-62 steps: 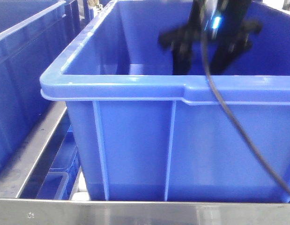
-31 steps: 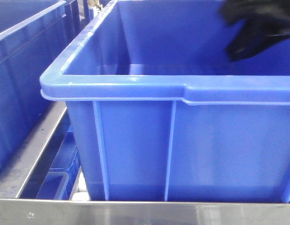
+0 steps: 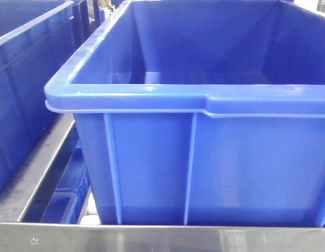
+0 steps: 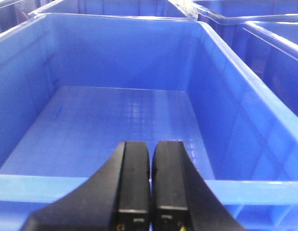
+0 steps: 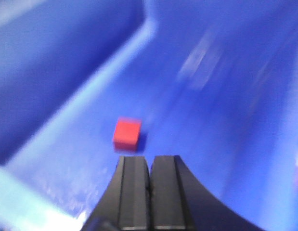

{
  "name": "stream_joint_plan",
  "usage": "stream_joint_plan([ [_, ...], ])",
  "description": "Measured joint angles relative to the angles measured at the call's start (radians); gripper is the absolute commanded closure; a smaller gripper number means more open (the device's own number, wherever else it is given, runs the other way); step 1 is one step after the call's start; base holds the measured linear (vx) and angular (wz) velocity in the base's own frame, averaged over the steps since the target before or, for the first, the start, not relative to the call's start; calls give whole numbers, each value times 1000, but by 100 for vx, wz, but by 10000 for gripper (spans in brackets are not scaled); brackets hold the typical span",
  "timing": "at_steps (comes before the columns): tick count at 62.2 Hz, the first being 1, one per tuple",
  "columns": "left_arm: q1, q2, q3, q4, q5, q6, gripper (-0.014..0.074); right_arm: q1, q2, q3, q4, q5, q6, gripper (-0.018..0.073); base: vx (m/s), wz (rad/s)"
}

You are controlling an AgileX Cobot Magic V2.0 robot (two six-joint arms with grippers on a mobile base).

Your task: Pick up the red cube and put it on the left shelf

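The red cube (image 5: 127, 133) lies on the floor of a dark blue crate (image 5: 221, 120), alone and free. My right gripper (image 5: 149, 158) hovers above it and a little to its right, jaws shut with nothing between them; this view is blurred. In the left wrist view my left gripper (image 4: 151, 144) is shut and empty over the near rim of an empty blue crate (image 4: 120, 115). The left shelf shows in the front view as steel rails (image 3: 151, 239) carrying a large blue crate (image 3: 204, 157). Neither gripper appears in the front view.
A second blue crate (image 3: 20, 79) stands to the left on the same rack, with a steel rail (image 3: 33, 170) between them. More blue crates (image 4: 264, 29) line up beside and behind the one under my left gripper. Lower tier crates (image 3: 62, 202) show through the gap.
In the front view a black gripper with a cable was down inside the big crate, rose to the top right corner, and is now gone from that view.
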Motion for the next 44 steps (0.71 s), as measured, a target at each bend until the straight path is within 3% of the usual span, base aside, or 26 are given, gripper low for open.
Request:
stream_joint_plan([
  [20, 0, 0, 0, 0, 0, 0, 495, 0, -309, 28, 0, 129, 0, 503, 0, 0],
  [44, 0, 0, 0, 0, 0, 0, 495, 0, -337, 28, 0, 198, 0, 503, 0, 0],
])
